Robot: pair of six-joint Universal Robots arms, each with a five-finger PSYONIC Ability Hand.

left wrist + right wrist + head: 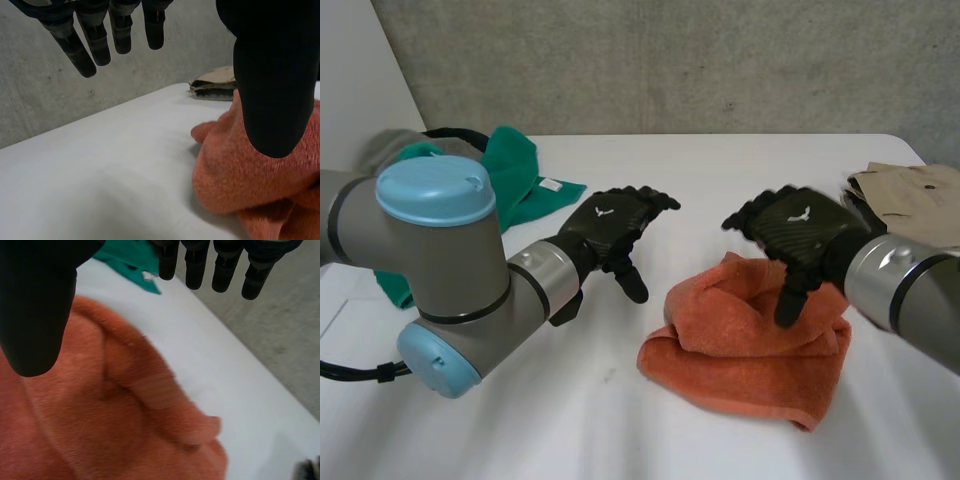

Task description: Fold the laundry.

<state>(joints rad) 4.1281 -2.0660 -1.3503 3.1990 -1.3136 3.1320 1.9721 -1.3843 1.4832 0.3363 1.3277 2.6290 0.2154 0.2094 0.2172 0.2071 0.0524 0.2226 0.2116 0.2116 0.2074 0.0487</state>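
The orange towel (745,345) lies bunched on the white table (520,420), right of centre. The left arm (440,270) hides part of a green cloth (520,170), and the right arm (910,290) cuts off a beige garment (910,195). The right hand (795,230) hangs over the towel, fingers spread and thumb pointing down; whether it touches the towel is unclear. The left hand (610,228) hovers beside the towel, fingers spread and empty.

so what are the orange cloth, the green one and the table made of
Orange cloth: looks like terry towelling, matte; the right wrist view shows a fuzzy nap and thick soft folds. Green cloth: seemingly a smoother, thinner fabric with a white tag; too far to be sure. Table: hard, smooth, matte white top; material unclear.
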